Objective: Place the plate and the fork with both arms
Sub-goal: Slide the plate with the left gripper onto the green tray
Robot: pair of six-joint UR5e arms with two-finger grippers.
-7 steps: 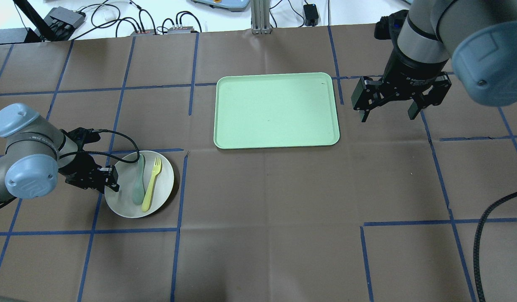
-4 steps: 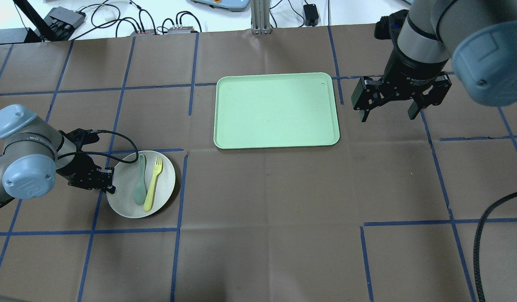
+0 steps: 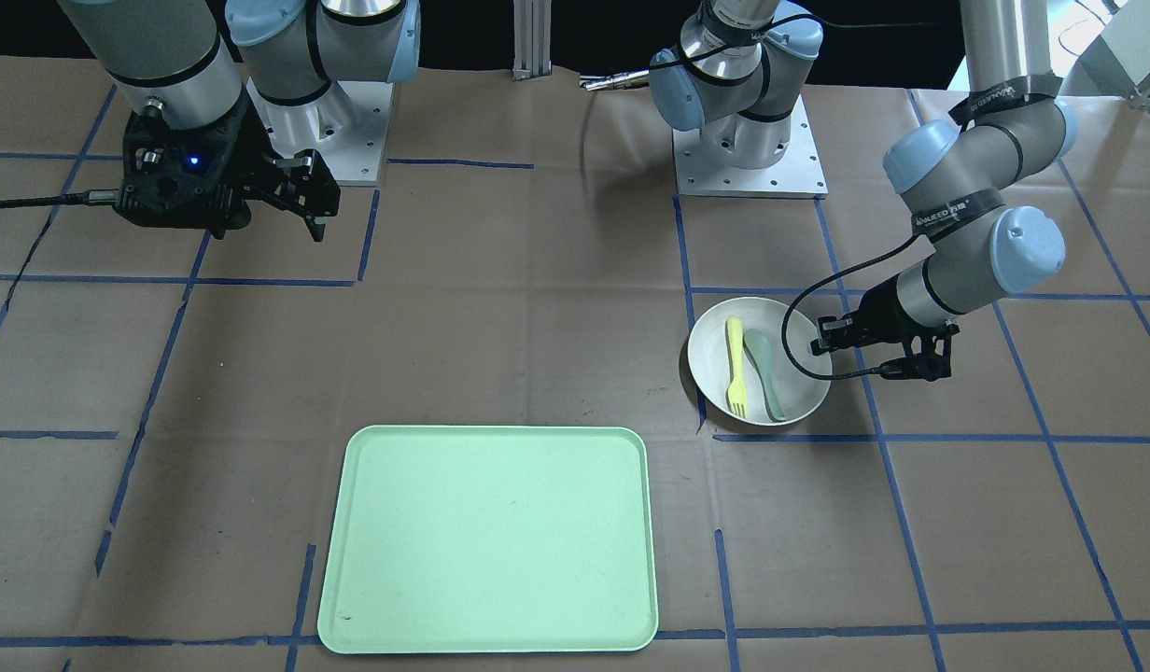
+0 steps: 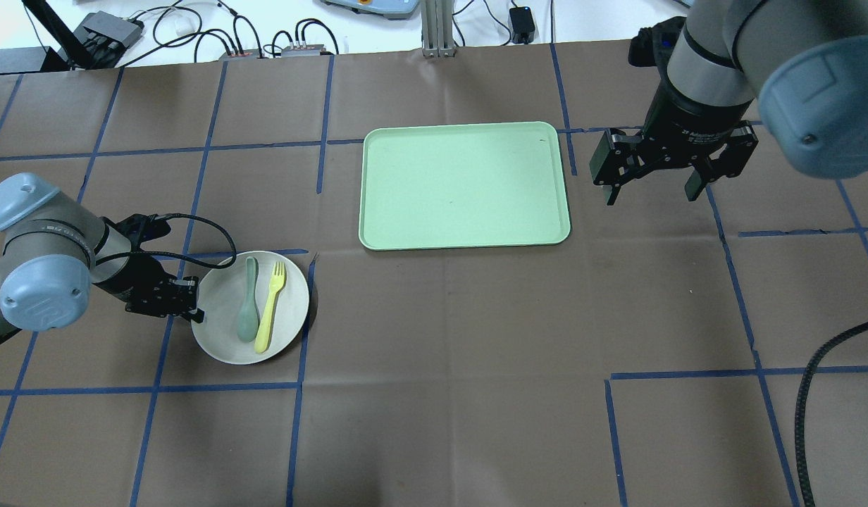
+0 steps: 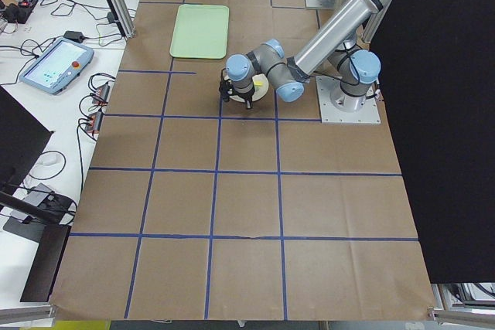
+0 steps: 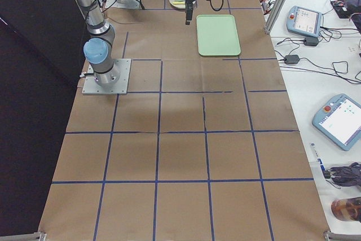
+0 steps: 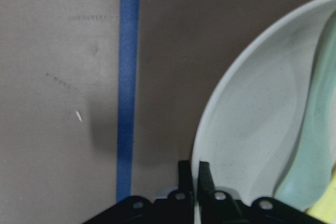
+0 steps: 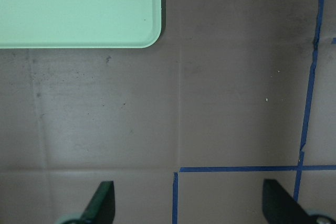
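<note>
The off-white plate sits at the table's left side, with the pale-yellow fork and a grey-green spoon lying side by side in it. My left gripper is shut on the plate's left rim. The left wrist view shows its fingers pinched on the rim of the plate. In the front-facing view the plate, the fork and the left gripper also show. My right gripper is open and empty, hovering right of the tray.
The light-green tray lies empty at the table's middle back, and its corner shows in the right wrist view. Blue tape lines cross the brown table cover. A black cable hangs at the right edge.
My left gripper has moved the plate, with fork and spoon in it, a little to the right across the table. The right arm has stayed still.
</note>
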